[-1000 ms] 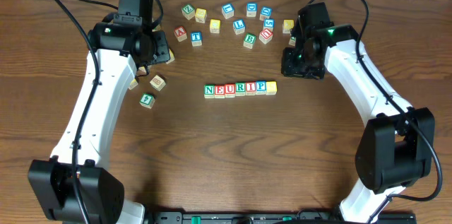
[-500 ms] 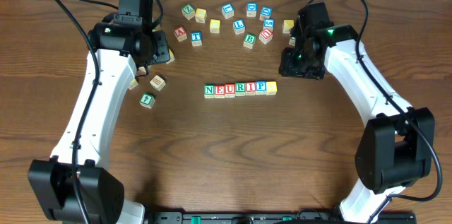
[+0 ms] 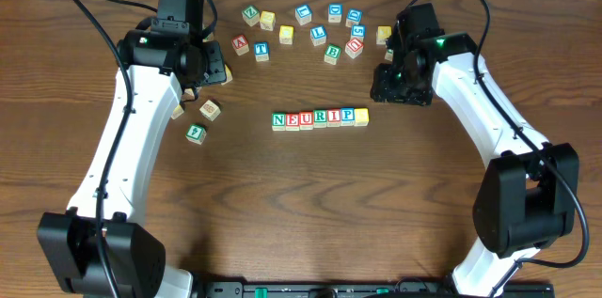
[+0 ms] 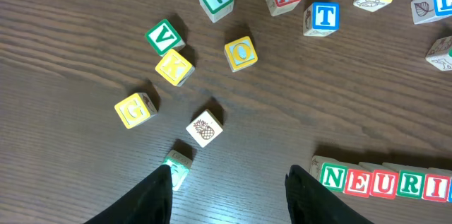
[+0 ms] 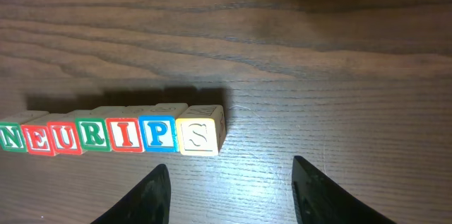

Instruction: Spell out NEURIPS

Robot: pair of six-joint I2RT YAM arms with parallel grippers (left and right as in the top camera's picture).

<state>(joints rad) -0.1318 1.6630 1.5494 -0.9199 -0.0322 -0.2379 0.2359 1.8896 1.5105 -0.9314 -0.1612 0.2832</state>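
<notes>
A row [image 3: 320, 118] of seven touching letter blocks lies straight at mid-surface, faces up, reading NEURIPS; the end S block [image 5: 198, 136] is yellow.

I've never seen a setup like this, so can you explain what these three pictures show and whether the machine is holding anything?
These are two white robot arms at a wooden table. One picture looks down from above; the other two come from a camera on each wrist. Loose lettered blocks lie scattered, and one row spells NEURIPS, ending in a yellow S block. The left pincer and the right pincer are both open and hold nothing.
</notes>
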